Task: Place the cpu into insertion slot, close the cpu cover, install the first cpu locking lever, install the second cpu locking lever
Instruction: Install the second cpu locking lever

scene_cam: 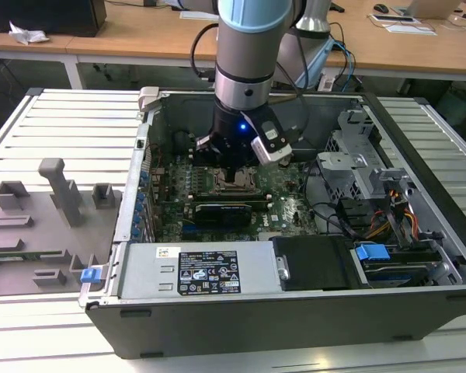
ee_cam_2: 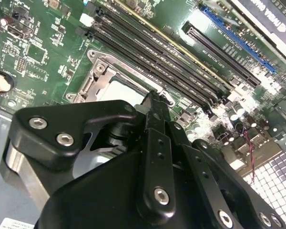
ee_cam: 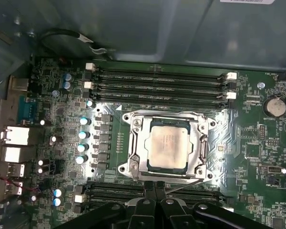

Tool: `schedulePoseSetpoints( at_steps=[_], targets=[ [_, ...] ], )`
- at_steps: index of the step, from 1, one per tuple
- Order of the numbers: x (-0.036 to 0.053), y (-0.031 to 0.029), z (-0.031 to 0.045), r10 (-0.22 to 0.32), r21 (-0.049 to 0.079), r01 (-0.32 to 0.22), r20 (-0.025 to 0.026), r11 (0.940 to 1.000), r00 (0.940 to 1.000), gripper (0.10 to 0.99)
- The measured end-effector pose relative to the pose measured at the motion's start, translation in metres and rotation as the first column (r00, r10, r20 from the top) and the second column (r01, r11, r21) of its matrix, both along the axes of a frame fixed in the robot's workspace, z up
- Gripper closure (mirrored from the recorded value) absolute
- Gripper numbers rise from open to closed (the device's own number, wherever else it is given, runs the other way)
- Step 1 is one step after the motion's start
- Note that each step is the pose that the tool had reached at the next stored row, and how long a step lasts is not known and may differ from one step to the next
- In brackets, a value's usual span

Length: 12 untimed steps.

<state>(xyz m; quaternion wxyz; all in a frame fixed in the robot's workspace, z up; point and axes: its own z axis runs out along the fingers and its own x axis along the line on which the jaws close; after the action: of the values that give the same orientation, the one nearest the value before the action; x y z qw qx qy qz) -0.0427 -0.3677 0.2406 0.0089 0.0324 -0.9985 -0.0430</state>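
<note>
The surface (scene_cam: 62, 116) is a pale bench of ribbed metal slats. On it lies an open computer case (scene_cam: 295, 311) on its side, and just beside the case, toward the exterior view's left, a grey fixture tray (scene_cam: 39, 233) with upright blocks.

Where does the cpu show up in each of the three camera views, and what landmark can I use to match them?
Exterior view: the cpu sits mid-motherboard, just below the end effector.
First wrist view: centred, silvery, framed by the cpu cover.
Second wrist view: a pale patch above the end effector's black links.
Shared landmark: the long black memory slots beside the socket.
</note>
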Motion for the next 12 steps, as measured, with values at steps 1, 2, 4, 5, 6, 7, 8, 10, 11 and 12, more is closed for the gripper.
schedulePoseSetpoints(
  at_steps=[1, 2, 4, 5, 6, 7, 8, 10, 11, 12],
  targets=[
    [-0.0009, -0.0011, 0.0, 0.0, 0.0, 0.0, 0.0001, 1.0, 1.0, 0.98],
    [-0.0017, -0.0019, -0.0001, 0.0, 0.0, 0.0, 0.0, 1.0, 1.0, 0.98],
    [-0.0031, -0.0032, -0.0003, 0.0, 0.001, 0.0, 0.0001, 1.0, 1.0, 0.98],
    [-0.0046, -0.0042, -0.0008, 0.0, 0.001, 0.0, 0.0, 1.0, 1.0, 0.98],
    [-0.0057, -0.0046, -0.0014, 0.0, 0.003, 0.0, 0.0001, 1.0, 1.0, 0.98],
    [-0.007, -0.0047, -0.0024, 0.0, 0.004, 0.0, 0.0001, 1.0, 1.0, 0.98],
    [-0.0093, -0.0048, -0.0046, 0.0, 0.004, 0.0, 0.0001, 1.0, 1.0, 0.98],
    [-0.0138, -0.0048, -0.011, 0.0, 0.005, 0.0, 0.0, 1.0, 1.0, 0.98],
    [-0.0149, -0.0051, -0.0125, 0.0, 0.012, 0.0, -0.0002, 0.9999, 1.0, 0.98],
    [-0.0154, -0.0056, -0.0132, -0.001, 0.022, 0.001, 0.0, 0.9998, 1.0, 0.98]
  ],
)
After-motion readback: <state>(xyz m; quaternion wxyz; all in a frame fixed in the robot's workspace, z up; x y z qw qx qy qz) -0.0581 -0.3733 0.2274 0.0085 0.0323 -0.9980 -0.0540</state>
